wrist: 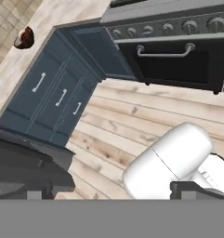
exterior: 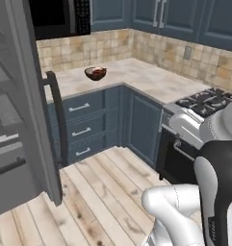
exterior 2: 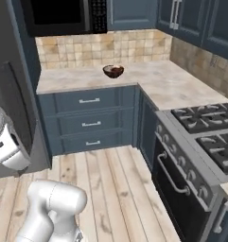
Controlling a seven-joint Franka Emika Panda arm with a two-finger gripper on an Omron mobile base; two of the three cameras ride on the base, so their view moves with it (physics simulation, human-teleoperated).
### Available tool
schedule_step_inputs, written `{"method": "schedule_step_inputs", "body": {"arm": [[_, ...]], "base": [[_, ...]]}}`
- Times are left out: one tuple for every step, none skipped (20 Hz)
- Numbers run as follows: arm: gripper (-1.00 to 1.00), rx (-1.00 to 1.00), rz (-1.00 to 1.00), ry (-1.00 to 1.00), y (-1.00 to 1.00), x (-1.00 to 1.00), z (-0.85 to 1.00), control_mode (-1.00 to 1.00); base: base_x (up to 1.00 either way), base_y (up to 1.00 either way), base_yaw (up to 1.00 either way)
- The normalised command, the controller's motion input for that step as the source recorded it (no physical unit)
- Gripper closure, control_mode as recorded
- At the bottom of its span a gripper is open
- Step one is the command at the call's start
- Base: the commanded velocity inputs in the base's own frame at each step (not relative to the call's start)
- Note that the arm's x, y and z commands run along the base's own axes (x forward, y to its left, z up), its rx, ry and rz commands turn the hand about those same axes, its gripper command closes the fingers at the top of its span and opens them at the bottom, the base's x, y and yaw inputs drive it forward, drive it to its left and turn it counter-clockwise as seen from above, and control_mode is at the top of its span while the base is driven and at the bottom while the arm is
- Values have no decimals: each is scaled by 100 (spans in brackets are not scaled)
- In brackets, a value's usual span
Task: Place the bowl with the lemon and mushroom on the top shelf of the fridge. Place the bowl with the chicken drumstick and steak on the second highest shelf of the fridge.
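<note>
A small dark brown bowl (exterior: 95, 73) (exterior 2: 113, 71) (wrist: 24, 38) stands alone on the pale counter (exterior: 136, 77) by the tiled wall; its reddish contents are too small to name. My gripper (wrist: 115, 190) is raised well away from it, over the floor and level with the fridge. Its dark fingertips (wrist: 192, 188) stand wide apart at the bottom of the hand view with nothing between them, so it is open. The open grey fridge door (exterior: 26, 96) with its dark handle (exterior: 57, 120) rises at the left. The large reddish-brown bowl and both fridge shelf panels are out of view.
Blue drawers (exterior 2: 89, 123) sit under the counter. A gas stove (exterior: 206, 101) (exterior 2: 205, 127) with an oven (wrist: 174, 60) stands to the right. A black microwave (exterior 2: 63, 16) hangs above the counter. Wooden floor (exterior: 98, 192) lies open between fridge and stove.
</note>
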Motion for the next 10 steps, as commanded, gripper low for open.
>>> {"method": "schedule_step_inputs", "body": {"arm": [[-100, 0, 0, 0, 0, 0, 0, 100], [-100, 0, 0, 0, 0, 0, 0, 100], [-100, 0, 0, 0, 0, 0, 0, 100], [-100, 0, 0, 0, 0, 0, 0, 100], [-100, 0, 0, 0, 0, 0, 0, 100], [-100, 0, 0, 0, 0, 0, 0, 100], [-100, 0, 0, 0, 0, 0, 0, 100], [-100, 0, 0, 0, 0, 0, 0, 100], [-100, 0, 0, 0, 0, 0, 0, 100], [-100, 0, 0, 0, 0, 0, 0, 100]], "base": [[100, -35, -13], [100, -23, -3], [100, -15, 0], [100, -4, 0], [100, 0, 0], [100, 0, 0], [100, 0, 0], [100, 0, 0], [100, -9, 0], [100, -16, 0]]}}
